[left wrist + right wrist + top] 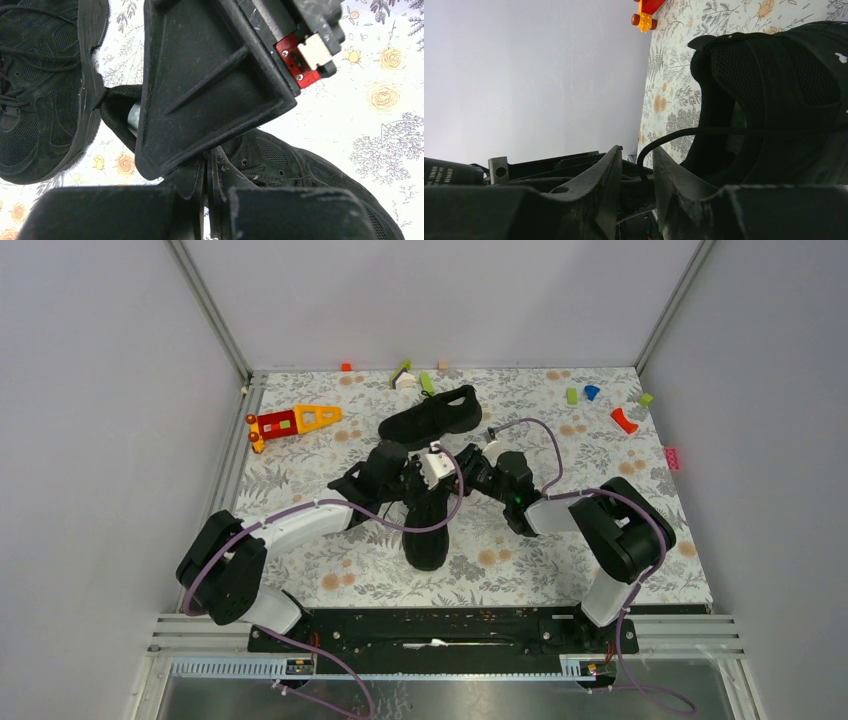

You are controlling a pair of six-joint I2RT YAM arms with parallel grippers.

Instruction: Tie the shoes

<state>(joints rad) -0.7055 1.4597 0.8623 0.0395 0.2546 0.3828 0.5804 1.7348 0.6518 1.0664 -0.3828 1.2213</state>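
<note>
Right claw (637, 155) is seen closing on a lace (684, 132), which is drawn taut from between its fingers across the opening of the near shoe (428, 530). Left claw (207, 175) is seen with its fingers pressed almost together, only a thin slit being left; whether a lace is caught there cannot be told. Both claws are brought together over the far end of the near shoe, at the middle of the table (560, 560), the left claw on its left and the right claw on its right. That shoe is laid lengthwise, one end turned toward the near edge. The far shoe (432, 415) is laid crosswise just beyond the claws, apart from them. A red and yellow toy (290, 422) is seen at the far left, and small blocks (622, 420) are scattered along the far edge.
</note>
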